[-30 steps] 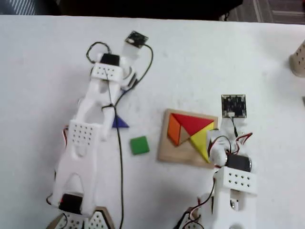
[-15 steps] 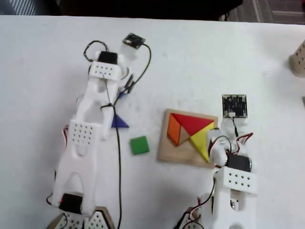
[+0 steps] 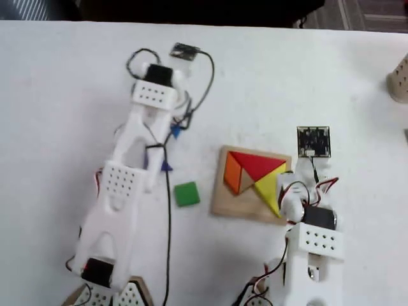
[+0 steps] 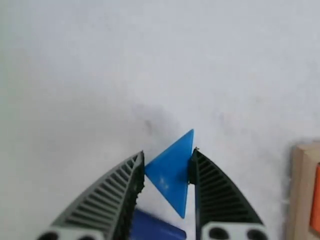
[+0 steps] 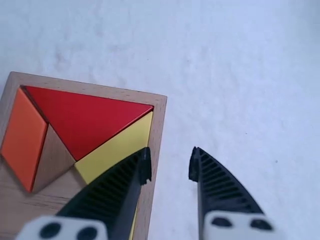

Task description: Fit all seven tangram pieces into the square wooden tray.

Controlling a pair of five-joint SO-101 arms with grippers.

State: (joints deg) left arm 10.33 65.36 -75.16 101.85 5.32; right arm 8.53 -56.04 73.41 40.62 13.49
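Note:
The square wooden tray holds a red triangle, a yellow triangle and an orange parallelogram, with a plain wooden triangle among them. My left gripper is shut on a light blue triangle, seen left of the tray in the high view as the light blue triangle. A dark blue triangle lies partly under that arm, and a green square rests on the table beside the tray. My right gripper stands open over the tray's right rim.
A black cable runs along the left arm past the green square. A beige object sits at the right edge of the table. Bare white table stretches behind and to the right of the tray.
The left arm has swung to the right with the light blue triangle in its fingers, now covering more of the dark blue triangle. The right arm has stayed still.

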